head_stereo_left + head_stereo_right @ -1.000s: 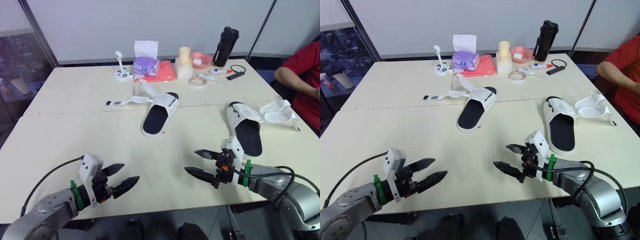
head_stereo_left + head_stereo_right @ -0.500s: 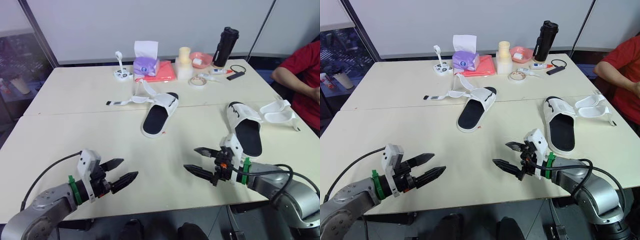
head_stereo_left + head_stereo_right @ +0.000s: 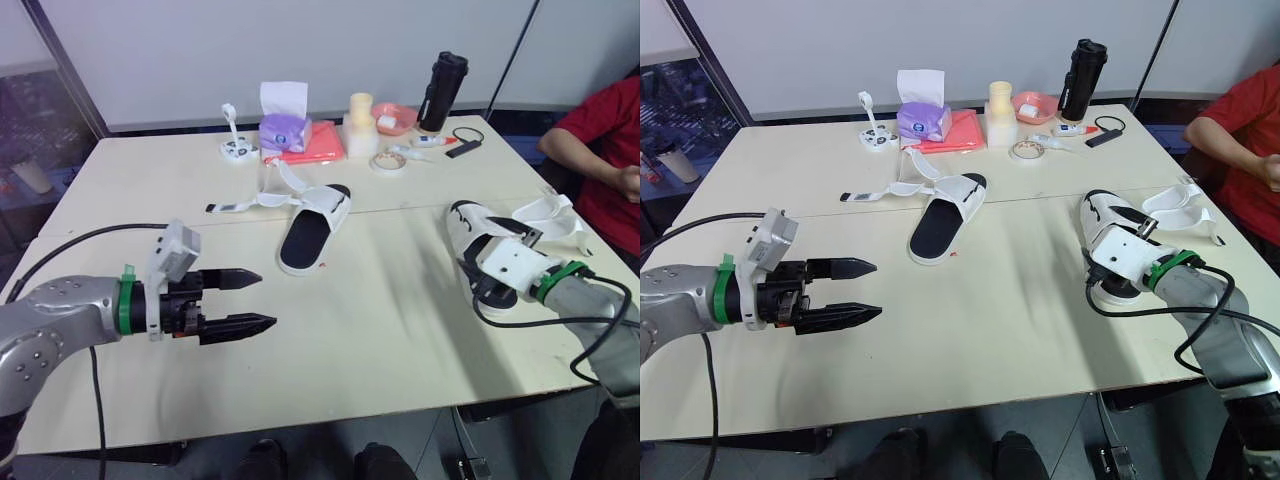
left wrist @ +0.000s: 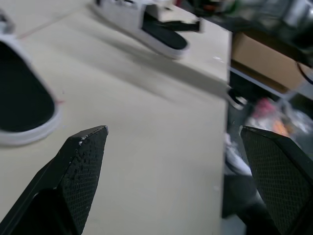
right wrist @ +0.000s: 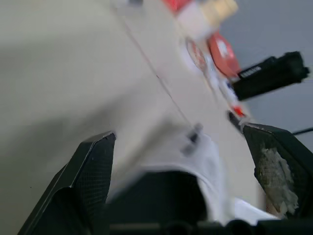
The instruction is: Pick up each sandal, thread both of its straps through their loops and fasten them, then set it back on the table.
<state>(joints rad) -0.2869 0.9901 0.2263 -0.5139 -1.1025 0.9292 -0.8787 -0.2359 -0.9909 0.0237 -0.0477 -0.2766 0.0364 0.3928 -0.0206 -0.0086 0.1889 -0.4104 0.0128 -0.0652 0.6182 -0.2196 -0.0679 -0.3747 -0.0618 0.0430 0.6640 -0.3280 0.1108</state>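
On the cream, smooth-topped table [image 3: 370, 330], a white moulded sandal with a black footbed [image 3: 466, 230] lies near the right edge. The right gripper [image 5: 178, 132] is spread wide over it. Best to clamp the firm sole rim, not the floppy white straps [image 3: 548, 212]. The left gripper [image 3: 240, 300], also spread, hovers empty, and the second white sandal [image 3: 312, 228] waits mid-table.
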